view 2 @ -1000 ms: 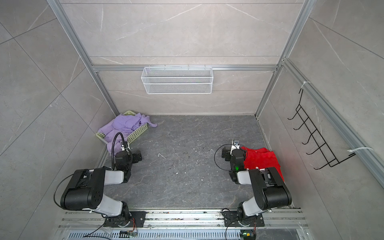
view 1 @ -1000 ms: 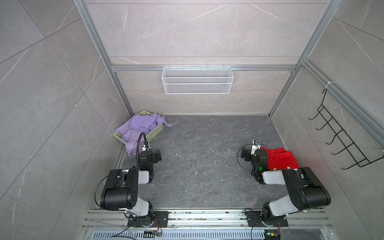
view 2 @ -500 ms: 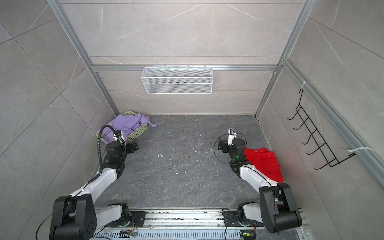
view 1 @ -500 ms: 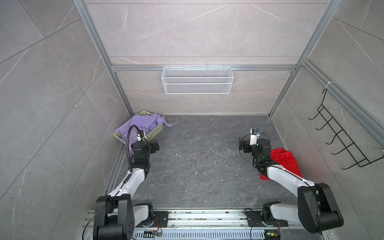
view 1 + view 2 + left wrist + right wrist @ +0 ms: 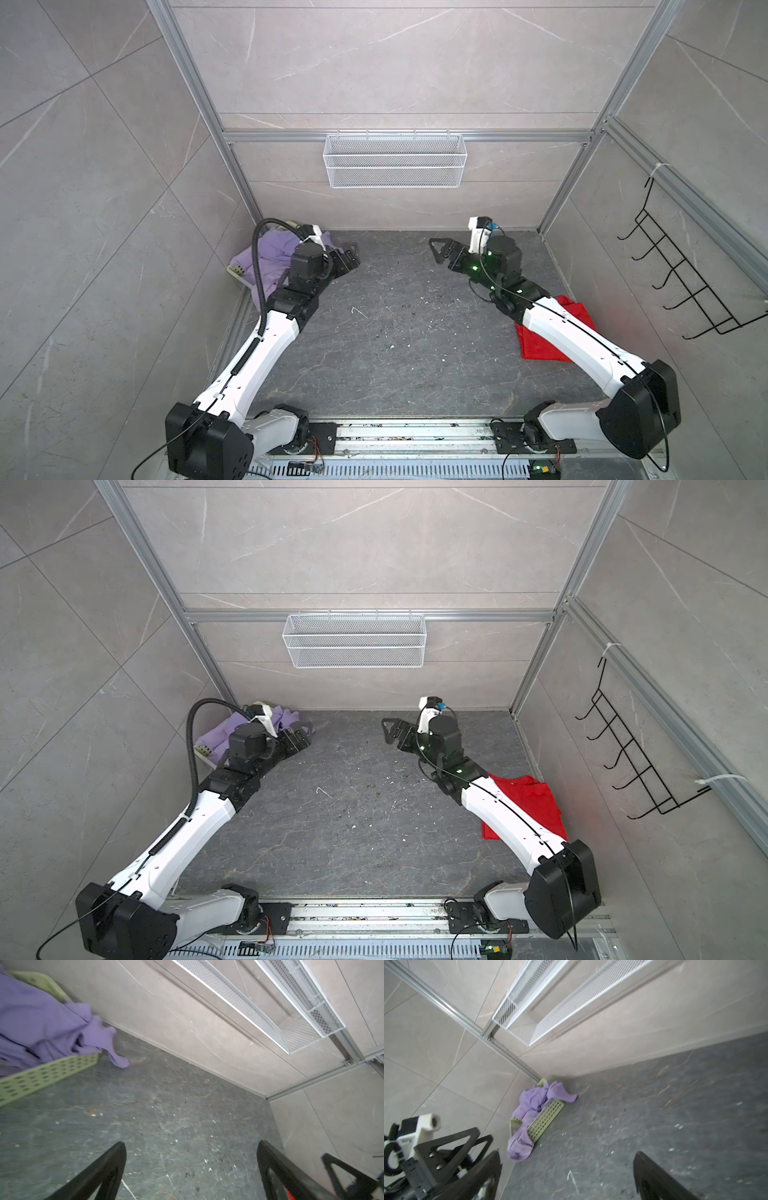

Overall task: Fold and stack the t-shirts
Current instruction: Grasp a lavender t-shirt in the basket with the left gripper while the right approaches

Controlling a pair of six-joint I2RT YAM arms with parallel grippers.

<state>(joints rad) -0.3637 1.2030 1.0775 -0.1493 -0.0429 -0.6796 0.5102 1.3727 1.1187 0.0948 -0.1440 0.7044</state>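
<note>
Lilac t-shirts (image 5: 274, 249) are lying crumpled in the green perforated basket (image 5: 47, 1074), spilling over its rim, at the desk's (image 5: 395, 332) far left corner; left pincer (image 5: 192, 1142) and right pincer (image 5: 568, 1153) are hovering released, empty.

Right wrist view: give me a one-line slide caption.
Open right gripper faces crumpled lilac fabric t-shirts spilling over a pale green perforated plastic basket in the corner.

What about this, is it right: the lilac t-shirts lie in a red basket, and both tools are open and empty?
The colour is wrong: the basket is pale green, not red, as the left wrist view shows. The lilac t-shirts do lie in it, and the left tool and right tool are open and empty.
</note>
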